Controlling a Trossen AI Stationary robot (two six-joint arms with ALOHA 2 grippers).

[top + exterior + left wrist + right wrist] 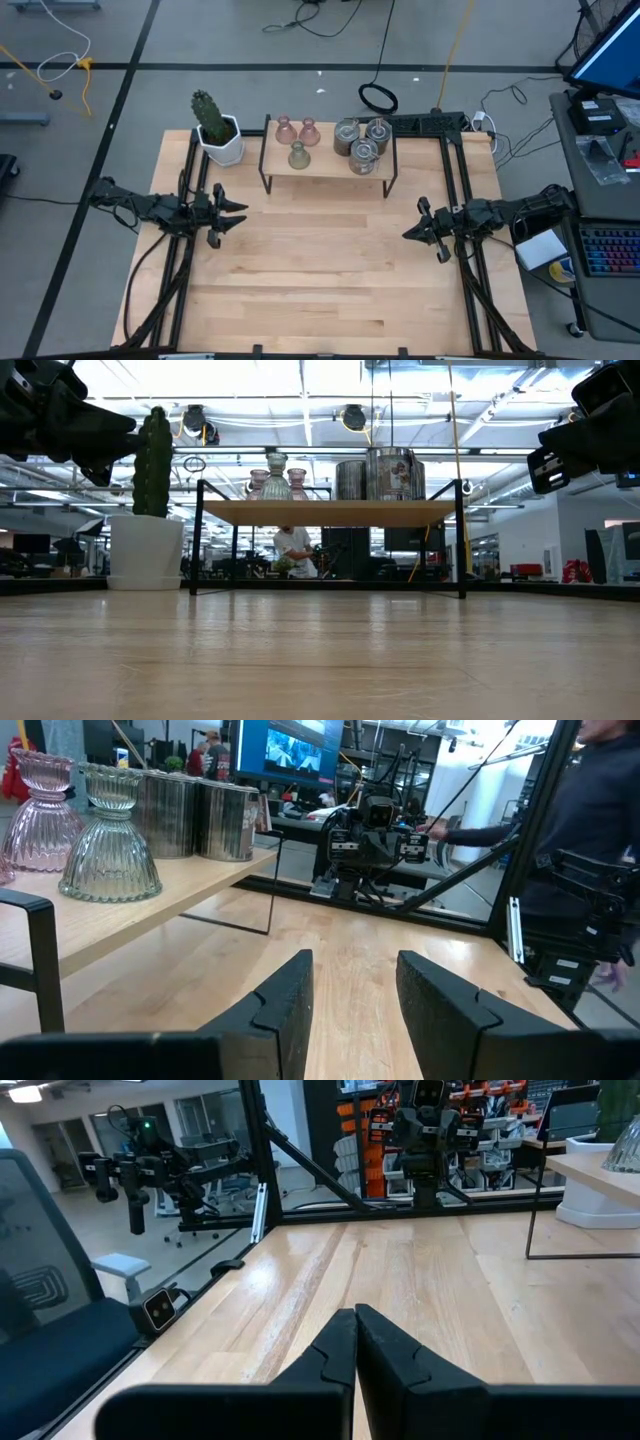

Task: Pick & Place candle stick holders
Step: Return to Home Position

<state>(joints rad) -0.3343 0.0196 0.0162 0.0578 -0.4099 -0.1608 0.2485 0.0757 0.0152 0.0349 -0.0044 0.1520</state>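
Six candle stick holders stand on a small wooden shelf at the table's far side: two pinkish glass ones, an olive-green one and three silvery cylinders. In the left wrist view the green one, a pink one and cylinders show. My left gripper hovers open at the table's left, empty. My right gripper hovers shut at the table's right, empty.
A cactus in a white pot stands at the far left beside the shelf. The shelf has thin black legs. Bare wooden tabletop lies between the arms and toward the near edge. A person stands beyond the table's right side.
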